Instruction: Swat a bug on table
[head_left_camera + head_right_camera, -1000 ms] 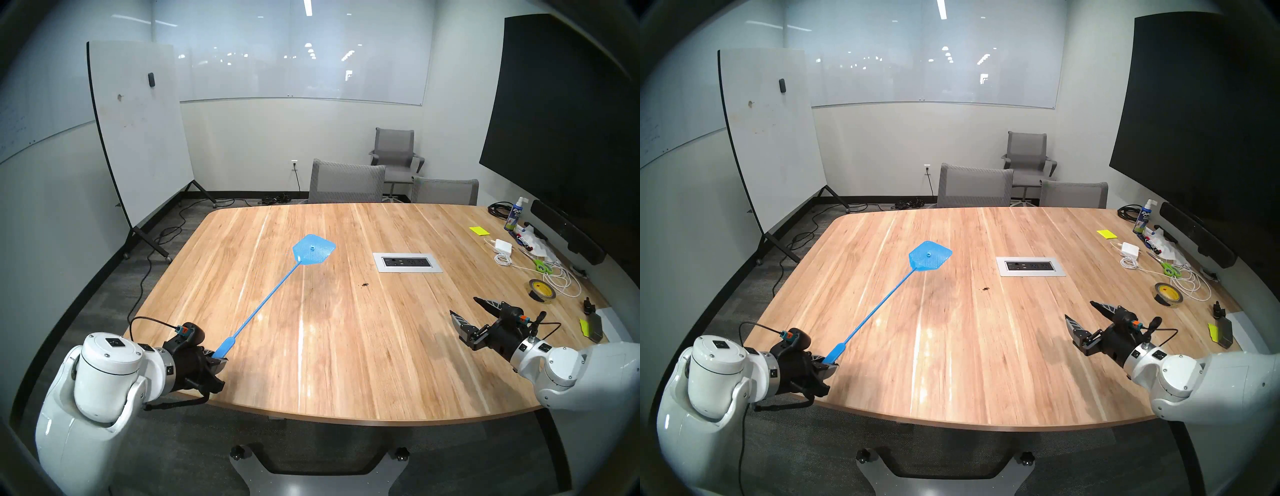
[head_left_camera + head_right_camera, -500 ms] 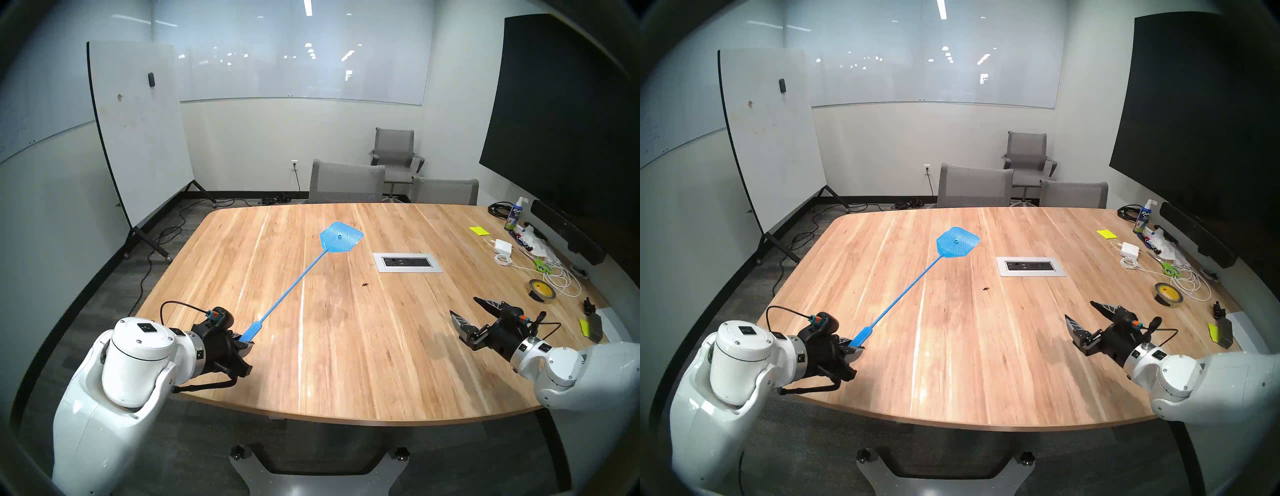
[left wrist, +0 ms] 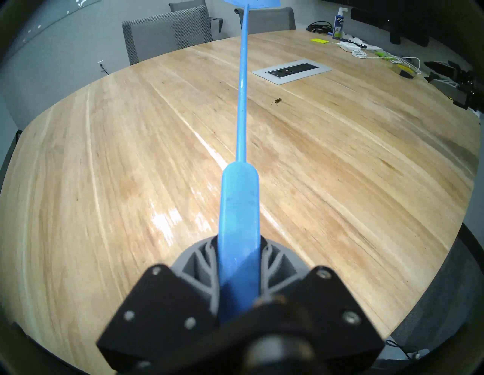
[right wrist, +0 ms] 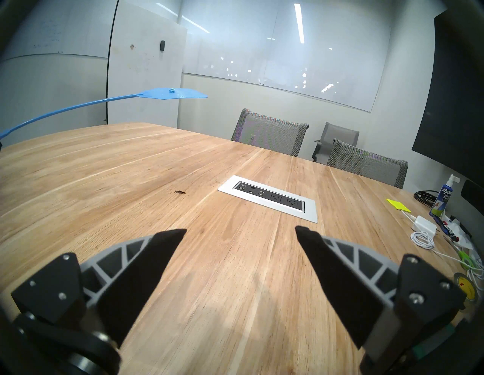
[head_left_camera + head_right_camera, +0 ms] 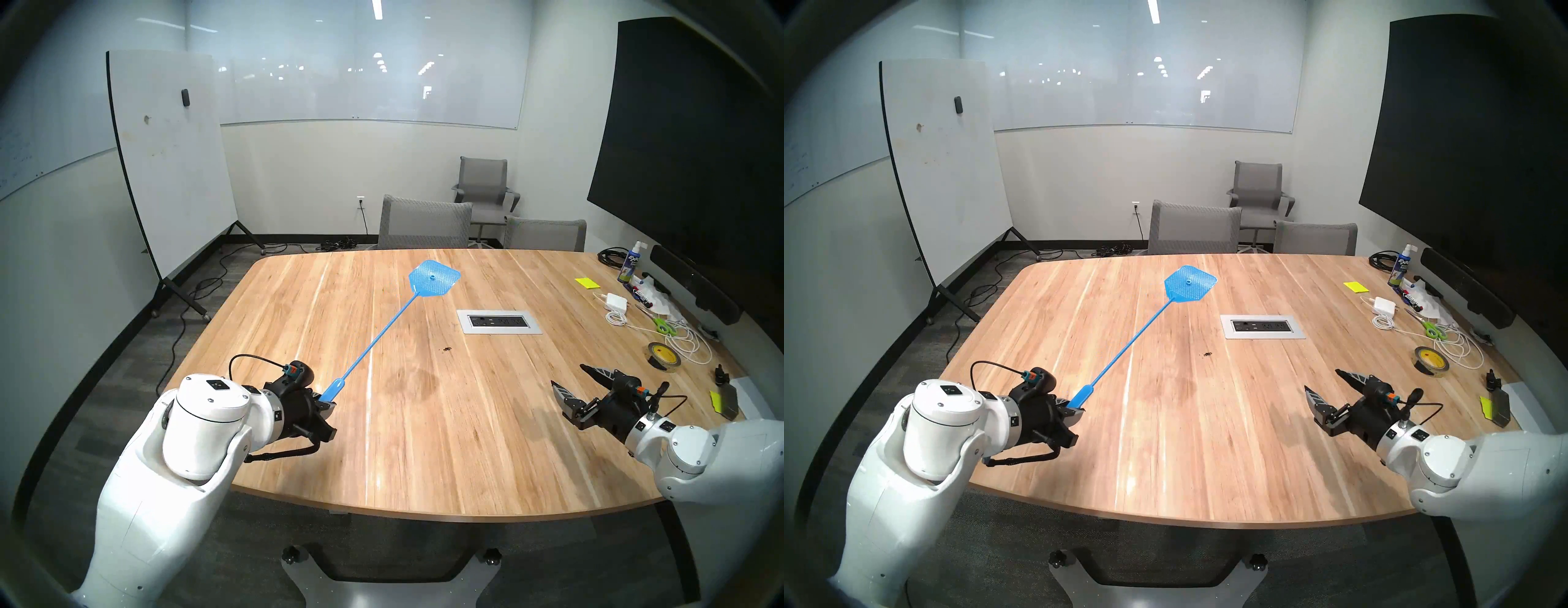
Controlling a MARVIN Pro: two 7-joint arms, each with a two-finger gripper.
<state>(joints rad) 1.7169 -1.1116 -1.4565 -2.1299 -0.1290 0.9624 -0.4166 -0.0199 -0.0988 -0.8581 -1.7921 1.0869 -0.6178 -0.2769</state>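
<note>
My left gripper (image 5: pixel 324 403) (image 5: pixel 1074 411) (image 3: pixel 239 246) is shut on the handle of a blue fly swatter (image 5: pixel 373 339) (image 5: pixel 1123 354) (image 3: pixel 242 104). Its mesh head (image 5: pixel 435 278) (image 5: pixel 1190 284) (image 4: pixel 172 93) hangs raised above the light wood table (image 5: pixel 382 446) (image 5: pixel 1144 446), beyond and to the left of the bug. The bug (image 5: pixel 446 349) (image 5: pixel 1207 353) (image 3: pixel 278 100) (image 4: pixel 179 192) is a tiny dark crumb-like cluster just in front of the silver outlet panel (image 5: pixel 499 321) (image 5: pixel 1262 326). My right gripper (image 5: pixel 570 378) (image 5: pixel 1322 381) (image 4: pixel 241 231) is open and empty over the right side.
Clutter lines the table's right edge: a tape roll (image 5: pixel 664 356), white cables (image 5: pixel 687 344), green scissors (image 5: pixel 664 326), a charger (image 5: pixel 616 301), yellow notes (image 5: pixel 586 282) and a spray bottle (image 5: pixel 631 263). Grey chairs (image 5: pixel 424 223) stand at the far edge, a whiteboard (image 5: pixel 169 161) far left.
My left arm has swung in over the table, forward and to the right, carrying the swatter; its head has moved up and right toward the far middle. The right arm has stayed still.
</note>
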